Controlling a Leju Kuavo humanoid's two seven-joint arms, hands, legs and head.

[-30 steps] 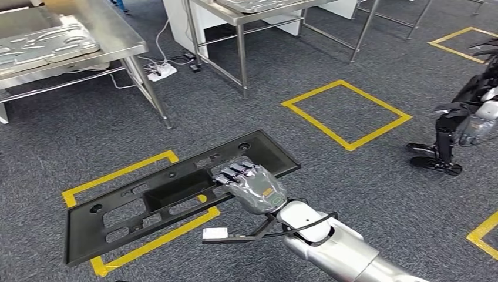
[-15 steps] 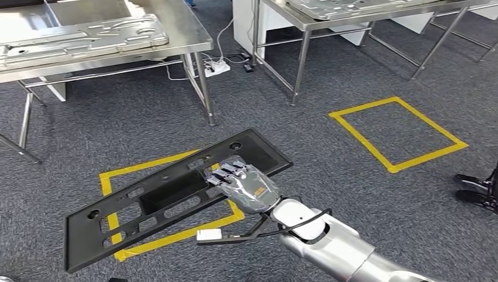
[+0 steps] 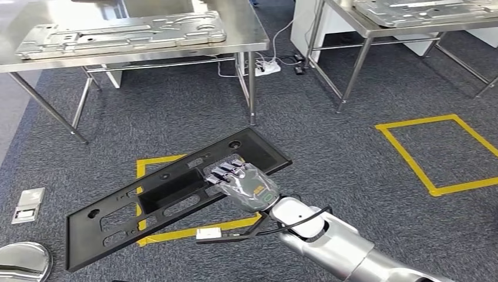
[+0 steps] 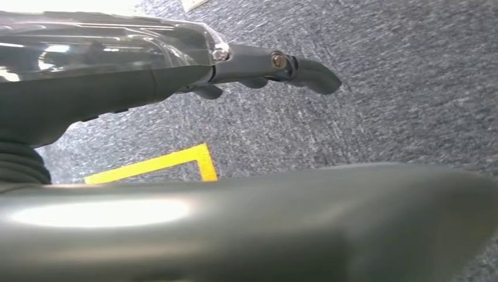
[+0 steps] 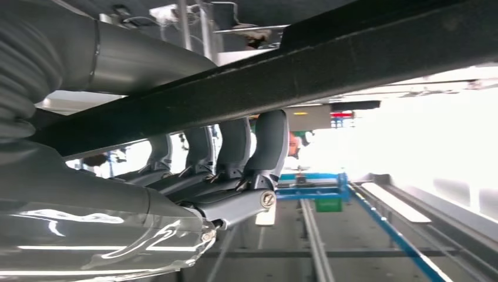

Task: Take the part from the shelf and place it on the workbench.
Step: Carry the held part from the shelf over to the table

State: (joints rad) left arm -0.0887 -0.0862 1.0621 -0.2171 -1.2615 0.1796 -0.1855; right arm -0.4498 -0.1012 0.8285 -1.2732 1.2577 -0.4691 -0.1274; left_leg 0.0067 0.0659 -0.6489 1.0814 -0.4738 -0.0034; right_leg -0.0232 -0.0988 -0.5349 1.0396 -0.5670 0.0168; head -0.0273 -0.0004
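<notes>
Step in hand: carrying; the part (image 3: pixel 176 197) is off the shelf and not yet on a workbench.
Right hand: the right hand (image 3: pixel 244 185) grips the long near edge of the black perforated panel, its fingers (image 5: pixel 235 147) curled over the rim with the thumb side beneath, as the right wrist view shows.
Part: held out flat and slightly tilted in the air above the grey carpet, over a yellow taped rectangle (image 3: pixel 144 170); it touches nothing but the hand.
Left hand: the left hand (image 4: pixel 258 67) holds nothing, its fingers lying loosely apart over the carpet.
Workbench: a steel table (image 3: pixel 246 41) stands well ahead, with a silver stamped plate (image 3: pixel 123 32) lying along the front of its top; a second table (image 3: pixel 352 20) stands off to the right.
Next move, judged: close the gap to the bench, keep the panel level so it does not swing on its one-sided grip, then lower it onto the bare part of the top behind the plate.
</notes>
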